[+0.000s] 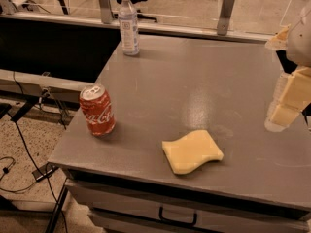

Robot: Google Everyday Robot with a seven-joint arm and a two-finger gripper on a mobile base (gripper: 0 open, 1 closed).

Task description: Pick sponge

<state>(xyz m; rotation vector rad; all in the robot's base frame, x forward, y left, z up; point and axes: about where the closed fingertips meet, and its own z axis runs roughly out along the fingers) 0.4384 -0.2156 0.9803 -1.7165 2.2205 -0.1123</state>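
Note:
The sponge (192, 151) is a flat pale-yellow foam pad with wavy edges. It lies on the grey table (194, 81) near the front edge, a little right of the middle. My gripper (282, 76) is at the right edge of the view, above the table and up and to the right of the sponge, not touching it. Its pale-yellow blocky fingers (291, 98) stand apart with nothing between them.
A red Coca-Cola can (97, 110) stands upright near the table's front left corner, left of the sponge. A clear water bottle (128, 24) stands at the back left. A drawer handle (177, 216) sits below the front edge. Cables lie on the floor at the left.

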